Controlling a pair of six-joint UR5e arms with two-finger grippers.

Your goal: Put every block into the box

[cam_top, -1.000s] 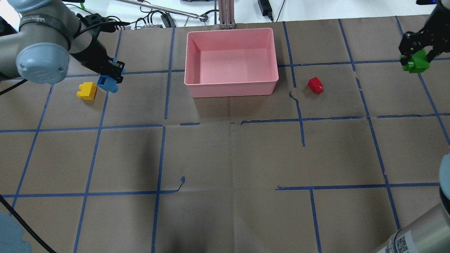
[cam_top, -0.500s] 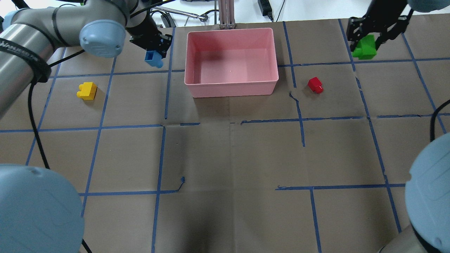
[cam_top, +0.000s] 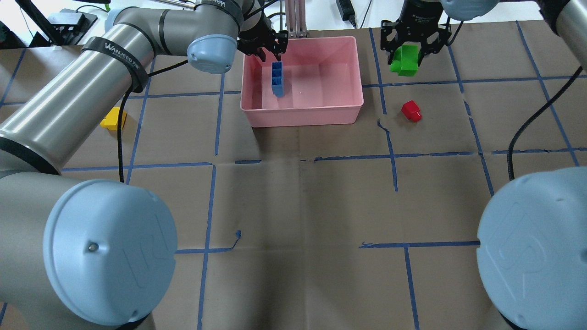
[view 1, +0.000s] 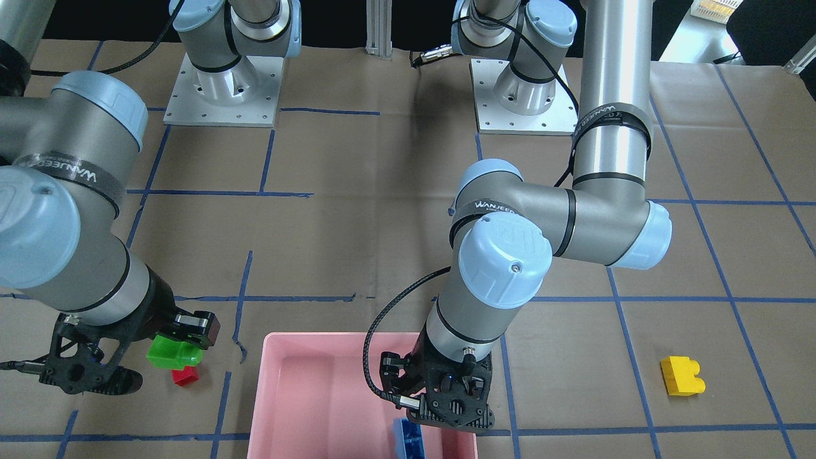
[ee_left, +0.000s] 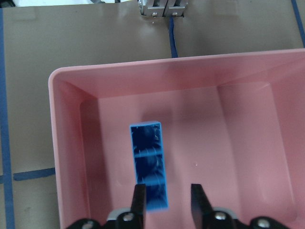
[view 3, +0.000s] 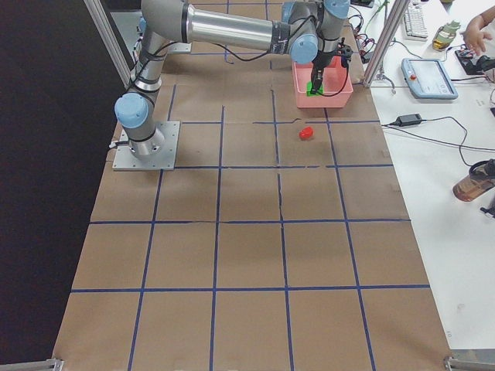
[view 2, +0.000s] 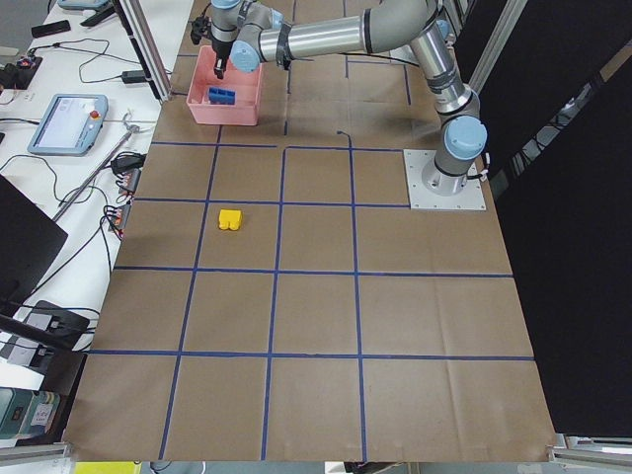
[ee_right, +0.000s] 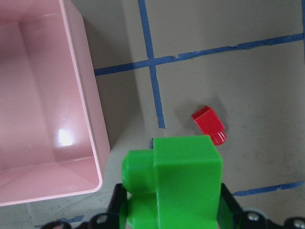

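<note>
Left gripper [cam_top: 271,55]: we see its jaws parted and empty, over the box [cam_top: 302,117], upper centre.
Blue block [cam_top: 277,79]: lying inside the box.
Right gripper [cam_top: 408,52]: clamped on the green block [cam_top: 403,65], just right of the box.
Red block [cam_top: 411,111], yellow block [cam_top: 111,121]: on the table.

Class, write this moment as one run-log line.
left gripper open over box | blue block in box | right gripper holding green block beside box | red block, yellow block on table

The right tool [view 1: 177,349] grips green block [view 1: 166,355]; blue block [view 1: 408,441] lies in box [view 1: 312,395]
</note>
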